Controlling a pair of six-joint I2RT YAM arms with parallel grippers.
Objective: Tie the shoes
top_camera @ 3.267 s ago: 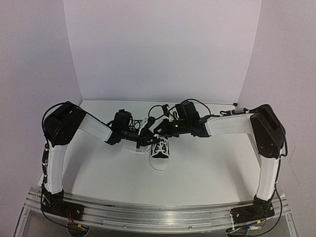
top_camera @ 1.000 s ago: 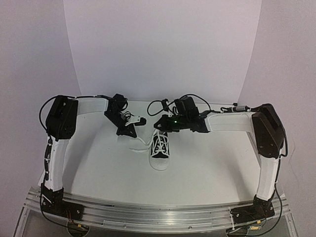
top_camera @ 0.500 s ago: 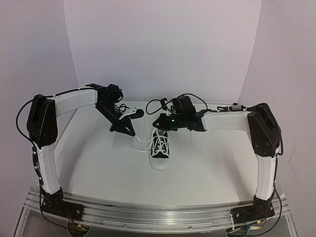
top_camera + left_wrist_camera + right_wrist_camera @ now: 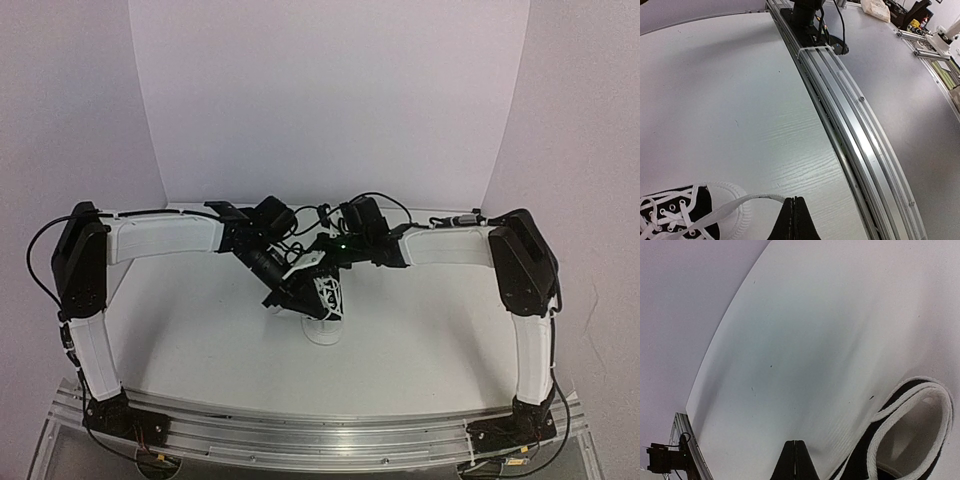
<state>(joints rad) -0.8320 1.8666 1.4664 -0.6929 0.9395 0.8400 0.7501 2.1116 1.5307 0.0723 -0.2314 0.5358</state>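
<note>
1. A small black canvas sneaker [image 4: 325,300] with a white toe cap sat near the middle of the white counter [image 4: 420,340], its toe pointing toward the arm bases.
2. The left arm [image 4: 165,235] stood upright from its base, bent sharply at the elbow, and lay level across to the centre. Its wrist tipped down and rightward, ending at the sneaker's left side.
3. The left fingers [image 4: 787,222] were pressed together. A flat white lace [image 4: 740,202] ran from the sneaker's eyelets up to their tips and was pinched there.
4. The right arm [image 4: 450,248] mirrored that pose, with the upper link upright and the forearm level and pointing left. Its wrist was low over the sneaker's heel end.
5. The right fingers [image 4: 790,462] were closed tight, with nothing visible between them. The sneaker's white-lined heel opening lay just beside them.
</note>
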